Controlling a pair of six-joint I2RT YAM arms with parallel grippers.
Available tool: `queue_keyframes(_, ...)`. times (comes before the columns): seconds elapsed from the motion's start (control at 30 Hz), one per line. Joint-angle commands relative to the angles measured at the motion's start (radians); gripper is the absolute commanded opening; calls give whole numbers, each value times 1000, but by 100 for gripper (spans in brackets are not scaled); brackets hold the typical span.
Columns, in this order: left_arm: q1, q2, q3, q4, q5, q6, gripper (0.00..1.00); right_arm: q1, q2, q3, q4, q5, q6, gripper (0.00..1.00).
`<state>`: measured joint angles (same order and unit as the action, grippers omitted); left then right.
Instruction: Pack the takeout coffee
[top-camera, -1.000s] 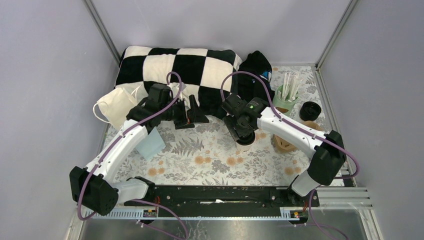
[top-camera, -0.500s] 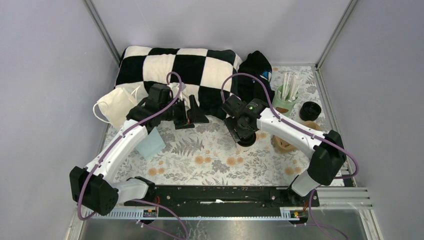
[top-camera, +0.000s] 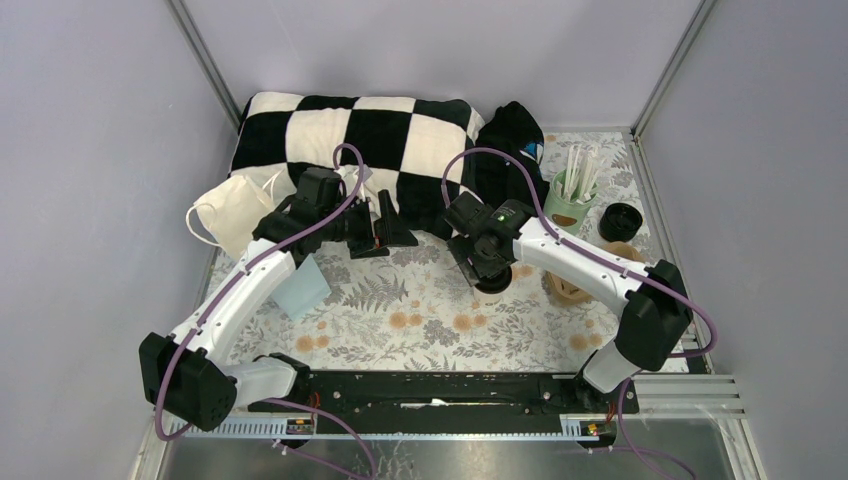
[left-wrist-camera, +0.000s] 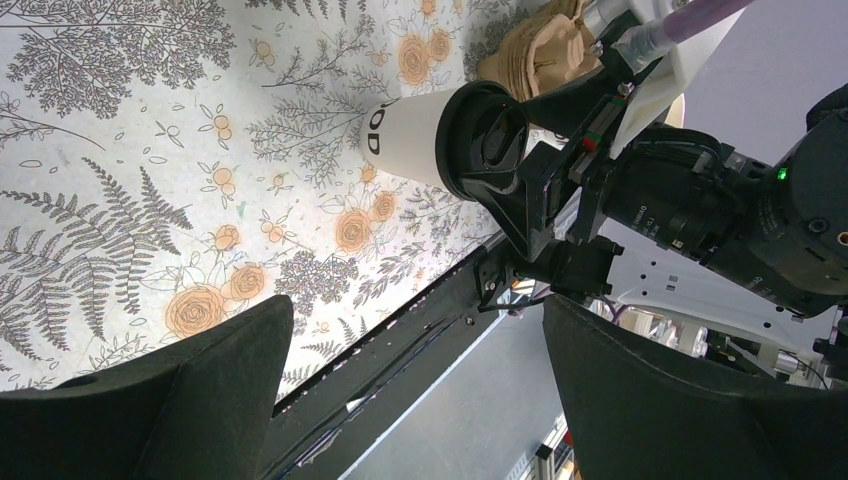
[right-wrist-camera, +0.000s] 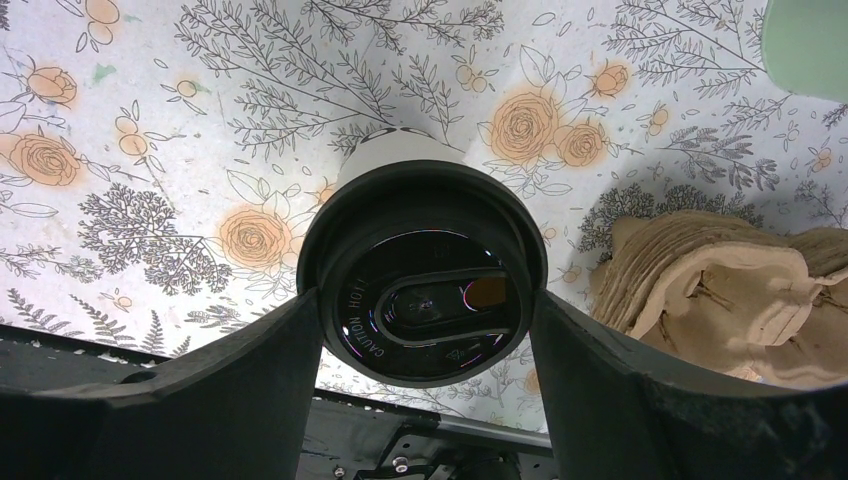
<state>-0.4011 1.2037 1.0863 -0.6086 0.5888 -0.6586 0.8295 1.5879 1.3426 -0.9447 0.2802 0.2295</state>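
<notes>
A takeout coffee (right-wrist-camera: 425, 290), a white paper cup with a black lid, stands upright on the flowered table mat. In the left wrist view the takeout coffee (left-wrist-camera: 410, 135) shows its white side. My right gripper (right-wrist-camera: 425, 335) comes down from above, its two fingers pressed against opposite sides of the lid. From the top camera the right gripper (top-camera: 490, 268) covers most of the cup (top-camera: 493, 284). My left gripper (top-camera: 398, 232) hovers open to the left of it, near the checked cushion, with nothing between its fingers (left-wrist-camera: 180, 400).
A brown pulp cup carrier (top-camera: 572, 288) lies just right of the cup. Behind it stand a mint-green cup of white sticks (top-camera: 572, 200) and a stack of black lids (top-camera: 621, 222). A checked cushion (top-camera: 350, 140), a white cloth bag (top-camera: 235, 215) and a pale blue packet (top-camera: 300, 288) sit at left.
My right gripper has shifted slightly over the cup, and some of the white seen earlier beneath it still shows. The left arm has not moved.
</notes>
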Motion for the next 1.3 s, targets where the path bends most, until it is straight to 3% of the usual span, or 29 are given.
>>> queue_keyframes(0.0, 1, -6, 11, 20, 18, 14, 99, 8, -19, -8, 14, 33, 2, 79)
queue_keyframes(0.3, 1, -2, 16, 20, 28, 4, 99, -4, -36, -26, 39, 21, 11, 85)
queue_keyframes(0.6, -15, 13, 29, 20, 35, -38, 99, -4, -78, 63, -23, -4, 33, 99)
queue_keyframes(0.83, -109, 61, -28, 172, 51, -186, 98, -26, -154, 69, -40, -91, 91, 100)
queue_keyframes(0.93, -175, 105, -45, 249, 44, -261, 91, -137, -221, 1, 11, -249, 118, 98)
queue_keyframes(1.07, -258, 178, -89, 402, 14, -364, 74, -353, -353, -190, 214, -568, 173, 90)
queue_keyframes(1.27, -274, 300, -121, 588, 22, -469, 64, -503, -392, -370, 386, -820, 228, 86)
